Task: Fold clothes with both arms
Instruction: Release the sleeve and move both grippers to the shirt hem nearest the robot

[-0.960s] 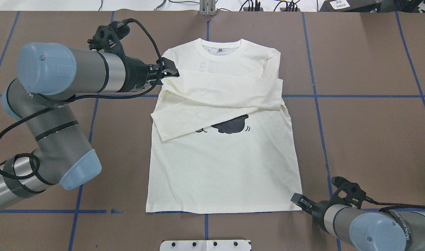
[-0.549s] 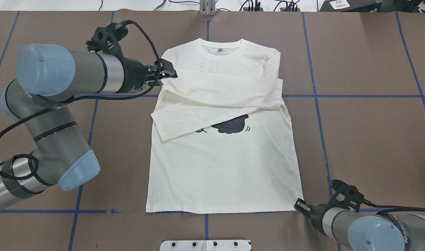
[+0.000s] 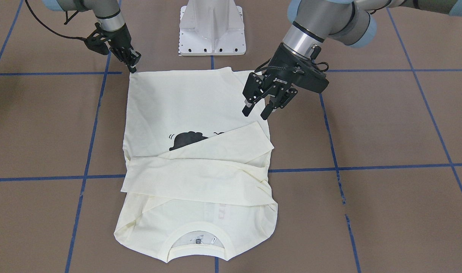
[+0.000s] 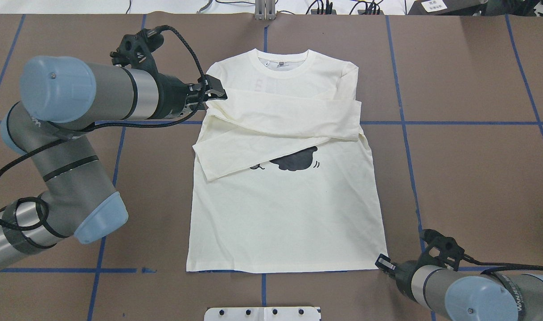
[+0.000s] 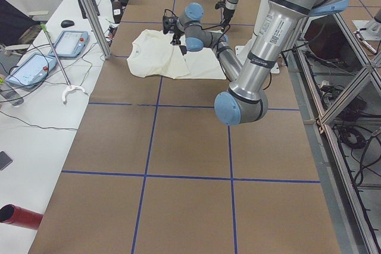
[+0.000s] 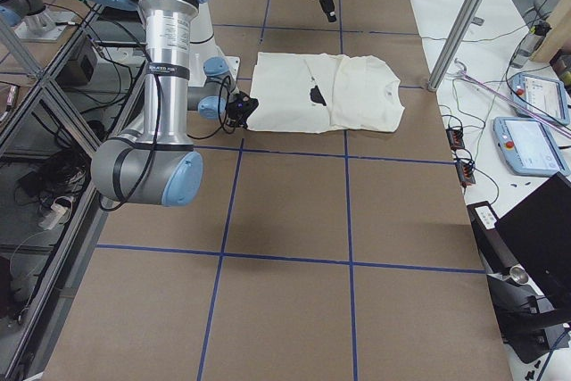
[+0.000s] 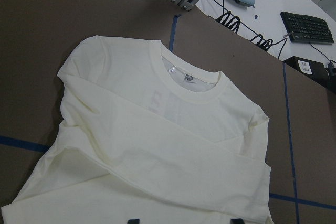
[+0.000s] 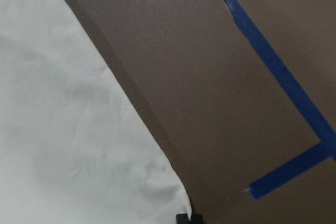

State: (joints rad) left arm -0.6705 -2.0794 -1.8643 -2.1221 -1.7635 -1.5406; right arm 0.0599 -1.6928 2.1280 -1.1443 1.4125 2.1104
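Observation:
The cream long-sleeved shirt (image 4: 285, 214) lies flat with its collar at the far side and both sleeves folded across the chest. They partly cover the black cat print (image 4: 294, 159). My left gripper (image 4: 213, 99) hovers open and empty over the shirt's left shoulder edge; in the front view (image 3: 255, 113) its jaws stand apart above the cloth. My right gripper (image 4: 383, 263) is at the near right hem corner. In the right wrist view its fingertips (image 8: 184, 217) meet on that corner of the shirt (image 8: 63, 129).
The brown table cover (image 4: 467, 169) is marked with blue tape lines (image 4: 405, 133). The white pedestal base (image 3: 212, 26) stands at the robot's side of the table. Cables and devices lie past the far edge.
My right gripper drew slightly back towards the robot and its fingers closed at the hem corner. My left gripper stayed where it was. The shirt has not moved.

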